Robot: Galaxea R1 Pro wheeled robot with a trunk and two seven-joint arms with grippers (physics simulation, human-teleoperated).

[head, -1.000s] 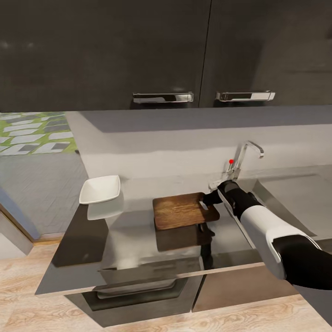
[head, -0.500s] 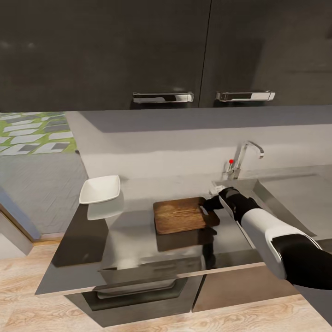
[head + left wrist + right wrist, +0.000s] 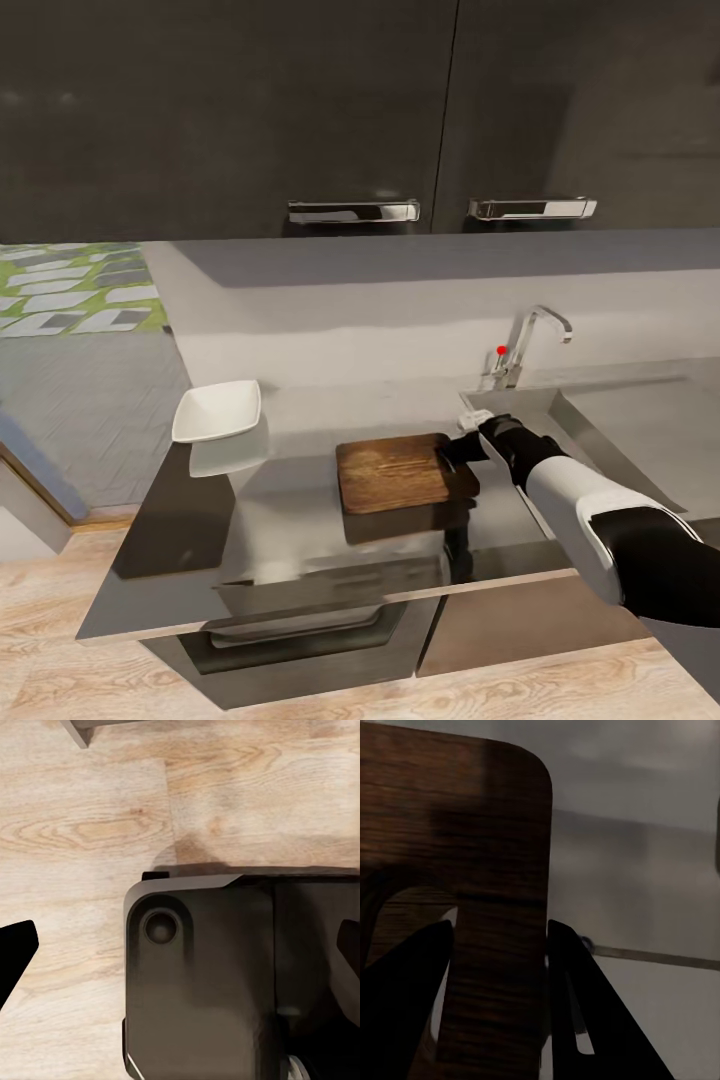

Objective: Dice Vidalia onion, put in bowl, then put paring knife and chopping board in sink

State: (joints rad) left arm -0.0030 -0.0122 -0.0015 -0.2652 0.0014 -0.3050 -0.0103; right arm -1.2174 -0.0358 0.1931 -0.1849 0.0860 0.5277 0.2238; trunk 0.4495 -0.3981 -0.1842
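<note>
The dark-brown chopping board (image 3: 400,472) hangs just above the grey countertop (image 3: 290,520), its dark reflection beneath it. My right gripper (image 3: 455,452) is shut on the board's short edge at the slot handle, left of the sink (image 3: 545,412). In the right wrist view the board (image 3: 457,832) runs between my two black fingers (image 3: 585,1005). The white bowl (image 3: 217,411) sits at the counter's far left. My left gripper (image 3: 180,952) is open, its fingertips (image 3: 15,952) wide apart over the floor. The onion and the paring knife are out of view.
The chrome tap (image 3: 525,345) with a red dot stands behind the basin, and the drainboard (image 3: 650,420) stretches to the right. Dark wall cabinets (image 3: 350,110) hang overhead. Below my left gripper lie the robot's dark base (image 3: 210,982) and the wooden floor (image 3: 75,832).
My right gripper has drawn the chopping board a little toward the counter's front edge and to the right. The bowl has not moved.
</note>
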